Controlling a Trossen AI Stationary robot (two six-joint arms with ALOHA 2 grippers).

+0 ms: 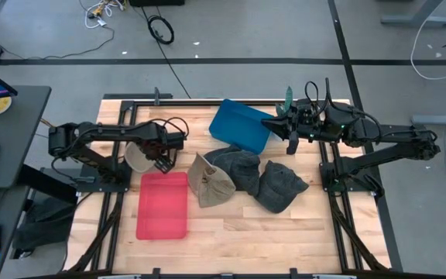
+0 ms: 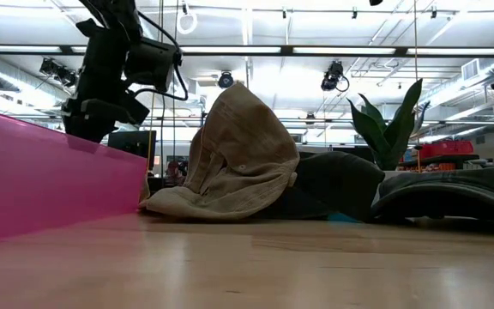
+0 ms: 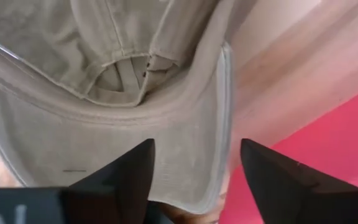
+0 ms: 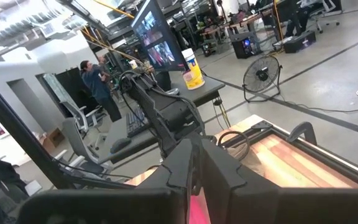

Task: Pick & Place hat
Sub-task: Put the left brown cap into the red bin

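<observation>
- tan hat (image 1: 136, 157) sits just beyond the far edge of the red tray (image 1: 162, 205), under the left gripper (image 1: 163, 160)
- left gripper fingers (image 3: 126, 171) spread apart over the hat's brim, not clamped
- second tan hat (image 1: 210, 182) beside tray; two dark hats (image 1: 281, 186) past it
- right gripper (image 1: 293, 142) closed, empty, near blue tray (image 1: 240, 125)

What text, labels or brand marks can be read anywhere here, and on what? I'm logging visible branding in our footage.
No text is readable.
Yellow-labelled container on the desk: print too blurred to read.
Monitor: picture only, no legible words.
Tan hat, dark hats, pink bin, blue bin: no visible lettering.
</observation>
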